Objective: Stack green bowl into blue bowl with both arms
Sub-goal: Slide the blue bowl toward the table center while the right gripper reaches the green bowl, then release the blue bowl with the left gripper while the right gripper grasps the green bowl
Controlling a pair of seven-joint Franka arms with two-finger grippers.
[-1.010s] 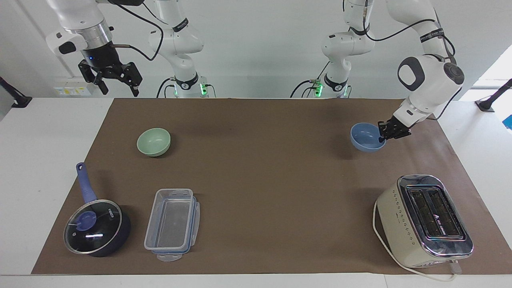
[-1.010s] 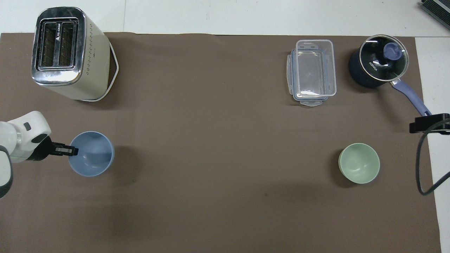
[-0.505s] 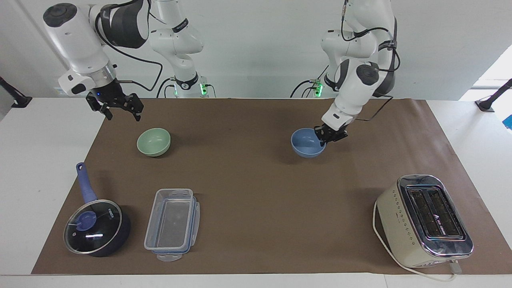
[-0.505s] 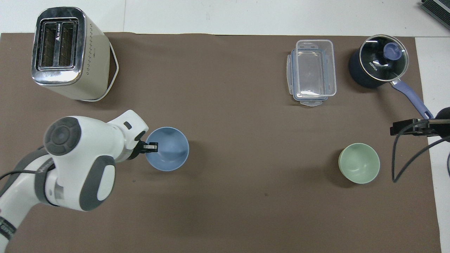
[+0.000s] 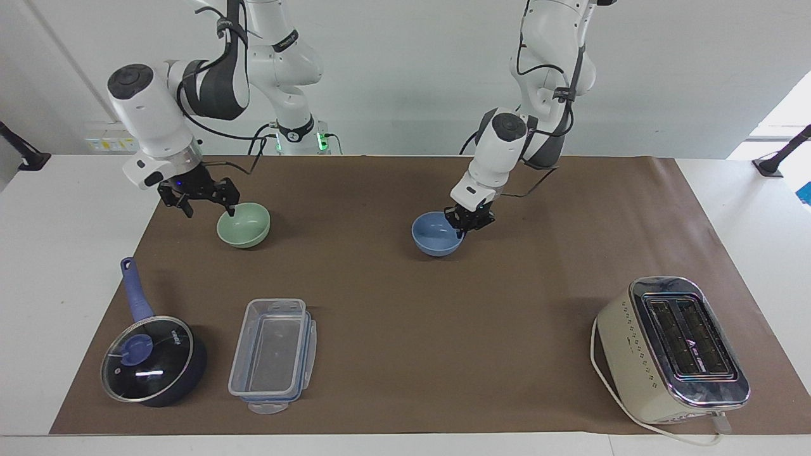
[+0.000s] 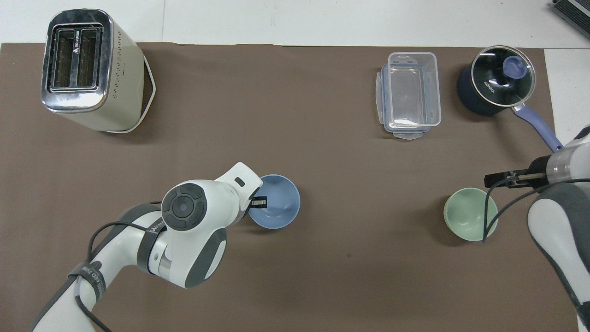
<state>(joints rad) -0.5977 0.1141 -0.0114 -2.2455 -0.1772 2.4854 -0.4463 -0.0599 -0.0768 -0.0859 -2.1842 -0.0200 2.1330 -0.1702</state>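
Left end effector (image 5: 469,220) is pinched on the rim of the blue bowl (image 5: 434,235), on the side toward the left arm's end of the tabletop; one finger inside the rim, one outside. In the overhead view only a short black finger tip (image 6: 259,201) shows past the white wrist housing, which covers that edge of the bowl (image 6: 276,208). Blue bowl is near the middle of the brown mat (image 5: 405,354), slightly toward the robots' edge. Cannot tell whether its base is touching the mat or just off it.

Right end effector (image 5: 203,197) has its fingers spread wide, holding nothing. The fingertips are above the green bowl's (image 5: 243,225) rim; how far above cannot be told. Green bowl (image 6: 469,215) sits upright on the mat, toward the right arm's end. In the overhead view a black cable crosses over it and the right arm is cut off by the frame edge.

Other items, all toward the edge away from the robots: lidded saucepan (image 5: 154,358) at the right arm's corner, clear plastic container (image 5: 273,354) beside it, toaster (image 5: 673,349) at the left arm's corner.
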